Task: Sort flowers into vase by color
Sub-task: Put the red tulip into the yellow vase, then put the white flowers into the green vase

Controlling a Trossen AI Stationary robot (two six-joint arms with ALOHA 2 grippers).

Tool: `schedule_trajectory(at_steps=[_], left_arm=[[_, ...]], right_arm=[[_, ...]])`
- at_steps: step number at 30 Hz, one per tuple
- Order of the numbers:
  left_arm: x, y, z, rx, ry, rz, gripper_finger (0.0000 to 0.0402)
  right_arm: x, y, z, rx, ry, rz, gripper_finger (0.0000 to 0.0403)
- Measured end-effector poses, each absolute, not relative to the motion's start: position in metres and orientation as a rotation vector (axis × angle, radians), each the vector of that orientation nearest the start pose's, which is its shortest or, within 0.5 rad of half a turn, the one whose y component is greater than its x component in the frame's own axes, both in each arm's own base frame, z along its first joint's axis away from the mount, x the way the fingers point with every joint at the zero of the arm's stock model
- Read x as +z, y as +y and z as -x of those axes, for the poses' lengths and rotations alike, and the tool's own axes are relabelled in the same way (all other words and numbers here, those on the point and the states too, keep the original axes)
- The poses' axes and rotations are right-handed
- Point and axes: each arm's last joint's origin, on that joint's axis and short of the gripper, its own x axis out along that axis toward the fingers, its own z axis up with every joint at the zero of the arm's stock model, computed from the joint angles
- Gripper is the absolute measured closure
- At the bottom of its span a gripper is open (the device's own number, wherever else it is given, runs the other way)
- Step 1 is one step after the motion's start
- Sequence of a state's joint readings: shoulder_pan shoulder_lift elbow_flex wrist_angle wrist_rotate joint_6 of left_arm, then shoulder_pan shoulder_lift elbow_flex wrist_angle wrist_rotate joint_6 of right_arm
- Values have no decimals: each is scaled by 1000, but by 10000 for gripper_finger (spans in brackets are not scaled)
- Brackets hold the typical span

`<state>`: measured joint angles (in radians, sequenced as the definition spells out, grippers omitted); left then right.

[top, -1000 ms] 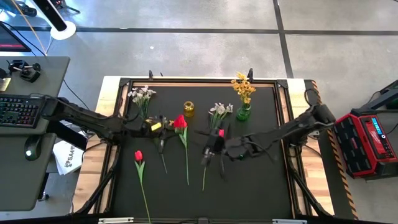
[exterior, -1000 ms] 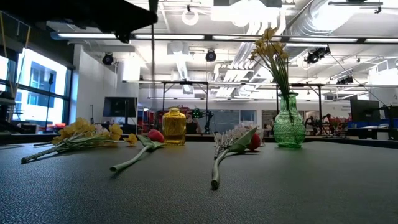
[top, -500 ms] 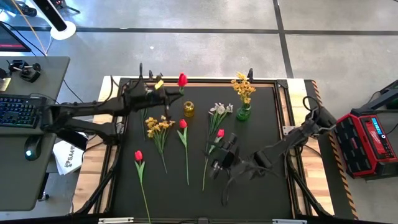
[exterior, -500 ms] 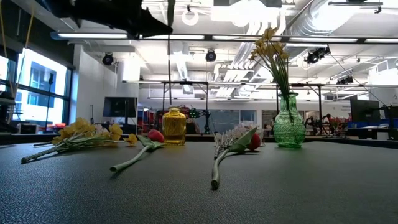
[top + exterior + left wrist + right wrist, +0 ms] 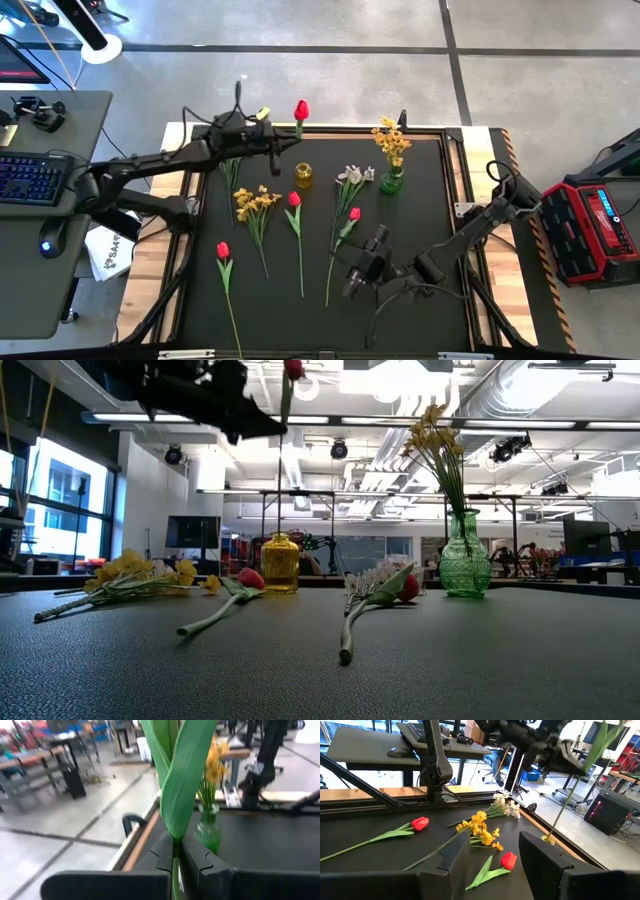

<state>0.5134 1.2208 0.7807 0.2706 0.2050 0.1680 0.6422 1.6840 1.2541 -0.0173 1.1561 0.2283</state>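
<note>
My left gripper (image 5: 277, 146) (image 5: 176, 856) hangs high over the far left of the table, shut on a red tulip (image 5: 301, 108) whose stem (image 5: 281, 470) drops toward the yellow vase (image 5: 303, 175) (image 5: 280, 563). Whether the stem's lower end is inside the vase, I cannot tell. My right gripper (image 5: 352, 282) (image 5: 492, 855) is open over the near middle, touching nothing. A green vase (image 5: 391, 181) holds yellow sprays. Three red tulips (image 5: 294, 200) (image 5: 353, 214) (image 5: 222, 250), a yellow spray (image 5: 255, 200) and white sprays (image 5: 352, 175) lie flat on the mat. My left gripper pinches the tulip's stem (image 5: 175, 862) between its two fingers, just below a broad green leaf (image 5: 182, 785). The fingers lie level, across the stem. The tulip stands upright and lifted, its head (image 5: 293, 368) above the gripper and its long stem hanging below.
More white blossoms (image 5: 232, 172) lie under the left arm near the far left corner. The table's raised frame (image 5: 330, 129) runs along the far edge. The mat's near right part (image 5: 420, 320) is bare. Desks and a keyboard (image 5: 25, 178) stand to the left.
My left gripper has carried the upright tulip toward the far edge and rightward, over the yellow vase; the stem now lines up with the vase. My right gripper has drawn back from the lying flowers toward the near edge.
</note>
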Motion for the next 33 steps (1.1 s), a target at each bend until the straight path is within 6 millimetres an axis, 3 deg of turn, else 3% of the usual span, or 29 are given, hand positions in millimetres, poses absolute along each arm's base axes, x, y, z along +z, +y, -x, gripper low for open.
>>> schedule_trajectory(at_steps=[5, 12, 24, 33], left_arm=[[271, 135, -249, 307, 225, -92, 401], [267, 139, -250, 416, 243, -70, 386], [265, 139, -247, 456, 287, -64, 279], [287, 130, -234, 475, 407, -87, 232]], right_arm=[[283, 198, -312, -536, 225, 136, 247], [283, 198, -313, -522, 232, 132, 247], [280, 197, -312, -538, 233, 72, 247], [272, 196, -309, -496, 288, -24, 247]])
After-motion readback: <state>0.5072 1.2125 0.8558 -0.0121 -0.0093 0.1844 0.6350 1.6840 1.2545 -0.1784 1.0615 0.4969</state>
